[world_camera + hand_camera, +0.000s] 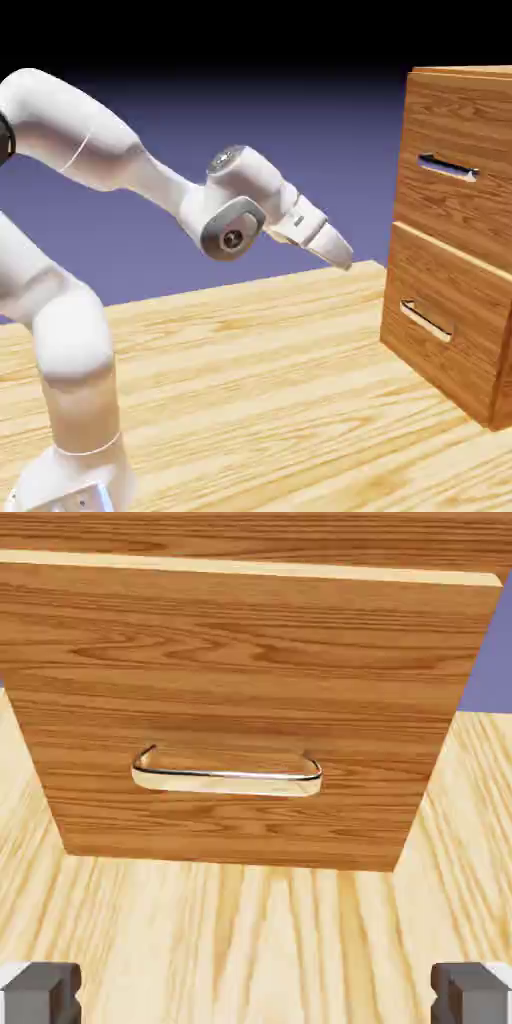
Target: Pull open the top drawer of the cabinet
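Step in hand: approach. The gripper [340,252] hangs in open air, well apart from the cabinet [455,230] and angled down toward its lower front. In the hand view both fingertips [40,992] sit at the far corners, so the jaws stand wide apart and hold nothing. The top drawer [450,175] appears shut, its handle [447,167] above gripper level. Next move: raise, level and advance until the fingers straddle that bar. No brands, labels or writing visible.

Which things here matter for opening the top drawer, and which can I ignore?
Job: top drawer and its bar handle; cabinet; gripper, open, apart from the cabinet.

Ignore: lower drawer, which fills the hand view; its handle; table.
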Controlling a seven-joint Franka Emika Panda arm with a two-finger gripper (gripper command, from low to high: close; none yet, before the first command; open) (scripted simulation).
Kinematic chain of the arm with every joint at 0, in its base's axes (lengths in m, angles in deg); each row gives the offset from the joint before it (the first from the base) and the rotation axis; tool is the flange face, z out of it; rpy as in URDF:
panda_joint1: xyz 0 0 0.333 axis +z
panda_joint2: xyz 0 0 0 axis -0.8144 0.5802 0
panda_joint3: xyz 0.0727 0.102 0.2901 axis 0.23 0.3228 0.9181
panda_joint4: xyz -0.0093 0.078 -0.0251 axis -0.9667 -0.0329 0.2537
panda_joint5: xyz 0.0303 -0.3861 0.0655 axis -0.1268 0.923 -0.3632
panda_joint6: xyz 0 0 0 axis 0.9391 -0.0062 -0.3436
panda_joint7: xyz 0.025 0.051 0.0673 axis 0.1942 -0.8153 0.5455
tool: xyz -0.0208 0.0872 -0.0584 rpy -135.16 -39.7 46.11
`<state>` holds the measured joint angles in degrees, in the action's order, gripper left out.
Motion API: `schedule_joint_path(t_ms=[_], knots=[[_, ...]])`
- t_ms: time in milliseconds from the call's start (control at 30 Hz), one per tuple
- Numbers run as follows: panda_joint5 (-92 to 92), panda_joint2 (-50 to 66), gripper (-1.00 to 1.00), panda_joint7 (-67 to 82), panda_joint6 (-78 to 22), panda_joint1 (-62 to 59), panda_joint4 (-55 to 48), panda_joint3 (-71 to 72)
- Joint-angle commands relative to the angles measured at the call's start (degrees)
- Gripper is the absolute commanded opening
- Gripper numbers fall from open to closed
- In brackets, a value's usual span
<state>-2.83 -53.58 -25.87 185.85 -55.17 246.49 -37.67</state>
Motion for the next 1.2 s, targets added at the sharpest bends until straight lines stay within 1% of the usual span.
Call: schedule_joint_path(t_ms=[0,1167], knots=[[2.50,2.02,0.00,0.38,-0.76,-1.10,-0.67,1.77],[89.71,72.64,0.00,13.61,-27.35,-39.47,-24.05,63.74]])
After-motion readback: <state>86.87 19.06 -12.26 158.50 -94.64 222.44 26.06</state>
